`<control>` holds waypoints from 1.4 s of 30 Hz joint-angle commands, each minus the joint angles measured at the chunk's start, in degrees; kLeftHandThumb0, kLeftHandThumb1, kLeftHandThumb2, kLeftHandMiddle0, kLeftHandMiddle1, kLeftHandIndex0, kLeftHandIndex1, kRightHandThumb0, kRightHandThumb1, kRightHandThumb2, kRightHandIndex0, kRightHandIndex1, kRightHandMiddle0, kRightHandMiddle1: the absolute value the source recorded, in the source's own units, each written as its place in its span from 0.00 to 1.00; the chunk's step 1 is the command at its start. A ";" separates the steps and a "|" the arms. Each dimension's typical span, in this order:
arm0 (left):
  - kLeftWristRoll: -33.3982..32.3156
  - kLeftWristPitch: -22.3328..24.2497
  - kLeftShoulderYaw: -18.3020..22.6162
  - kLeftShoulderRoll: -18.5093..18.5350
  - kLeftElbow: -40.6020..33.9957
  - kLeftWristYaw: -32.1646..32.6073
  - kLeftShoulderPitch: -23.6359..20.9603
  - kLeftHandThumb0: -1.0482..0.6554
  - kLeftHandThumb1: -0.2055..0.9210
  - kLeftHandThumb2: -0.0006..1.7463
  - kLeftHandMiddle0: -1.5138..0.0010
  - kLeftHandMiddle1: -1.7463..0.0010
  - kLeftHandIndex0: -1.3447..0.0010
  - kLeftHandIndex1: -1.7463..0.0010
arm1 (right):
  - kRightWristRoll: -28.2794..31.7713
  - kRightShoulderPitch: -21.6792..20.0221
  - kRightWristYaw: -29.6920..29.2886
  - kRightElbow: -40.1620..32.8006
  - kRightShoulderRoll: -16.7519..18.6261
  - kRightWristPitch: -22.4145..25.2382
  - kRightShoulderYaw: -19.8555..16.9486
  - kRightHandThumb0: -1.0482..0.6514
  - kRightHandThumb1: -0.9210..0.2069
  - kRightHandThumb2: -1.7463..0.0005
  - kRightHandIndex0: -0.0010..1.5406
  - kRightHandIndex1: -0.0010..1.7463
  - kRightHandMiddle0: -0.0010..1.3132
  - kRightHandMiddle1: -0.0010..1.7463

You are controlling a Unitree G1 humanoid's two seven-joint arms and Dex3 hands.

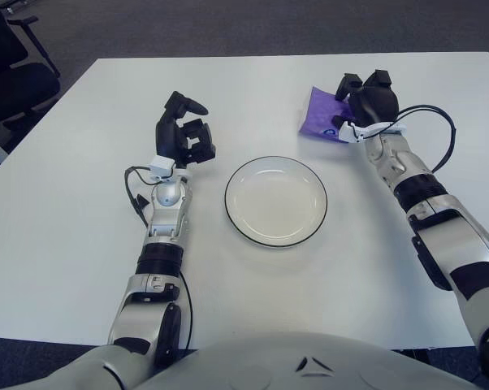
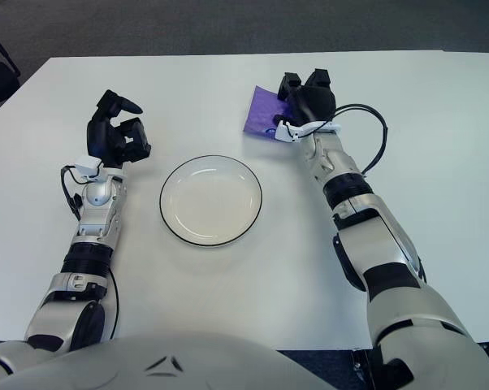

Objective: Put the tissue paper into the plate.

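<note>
- At the far right of the surface (image 1: pixel 253 284), the right hand (image 1: pixel 366 104) curls its fingers (image 1: pixel 347 84) over the purple tissue (image 1: pixel 319 114), touching it; a firm grip cannot be told.
- Left of the plate (image 1: pixel 275 201), the left hand (image 1: pixel 183 134) shows half-curled fingers holding nothing.

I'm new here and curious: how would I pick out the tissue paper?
On the white table, look past the round plate toward the far right. The tissue paper is under the right hand. It is the only purple thing there.
</note>
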 commanded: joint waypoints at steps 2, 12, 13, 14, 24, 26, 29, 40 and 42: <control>-0.10 0.78 -0.48 -3.67 7.62 0.52 11.65 0.35 0.55 0.69 0.14 0.00 0.60 0.00 | 2.65 5.67 2.87 -4.23 -2.05 -1.34 -2.11 0.62 0.81 0.09 0.59 0.88 0.47 1.00; 0.22 1.16 -0.54 -3.58 7.81 0.76 11.47 0.35 0.54 0.69 0.14 0.00 0.60 0.00 | 5.00 9.27 9.32 -20.40 -3.84 3.23 -7.60 0.62 0.80 0.08 0.57 0.92 0.47 1.00; 0.30 1.14 -0.55 -3.57 7.83 0.81 11.47 0.35 0.54 0.69 0.14 0.00 0.60 0.00 | 5.01 10.09 10.57 -23.83 -3.83 5.05 -8.38 0.62 0.80 0.07 0.57 0.92 0.47 1.00; 0.34 1.13 -0.56 -3.56 7.85 0.84 11.47 0.35 0.54 0.69 0.14 0.00 0.60 0.00 | 4.96 10.72 11.52 -26.31 -3.78 6.43 -8.95 0.62 0.80 0.07 0.57 0.92 0.47 1.00; 0.17 0.75 -0.51 -3.37 8.67 0.46 11.10 0.35 0.54 0.69 0.14 0.00 0.59 0.00 | 5.48 13.77 19.55 -43.63 0.52 21.06 -13.70 0.62 0.85 0.06 0.62 0.86 0.50 1.00; 0.07 0.75 -0.49 -3.38 8.75 0.42 11.07 0.35 0.54 0.69 0.14 0.00 0.59 0.00 | 5.71 13.68 20.78 -45.51 1.17 23.15 -14.37 0.62 0.86 0.06 0.64 0.84 0.51 1.00; -0.01 0.77 -0.49 -3.40 8.79 0.40 11.07 0.35 0.54 0.69 0.14 0.00 0.59 0.00 | 6.41 13.53 22.91 -48.82 2.11 26.25 -15.45 0.62 0.87 0.06 0.65 0.82 0.52 1.00; -0.60 0.58 -0.44 -3.70 8.94 0.02 11.02 0.35 0.54 0.70 0.14 0.00 0.59 0.00 | 7.88 13.32 26.74 -54.71 4.08 31.41 -17.92 0.62 0.88 0.06 0.67 0.78 0.54 1.00; -0.70 0.52 -0.41 -3.73 9.16 -0.02 10.90 0.35 0.54 0.70 0.14 0.00 0.59 0.00 | 8.32 13.22 26.96 -55.00 4.15 31.42 -18.18 0.62 0.88 0.07 0.67 0.78 0.54 1.00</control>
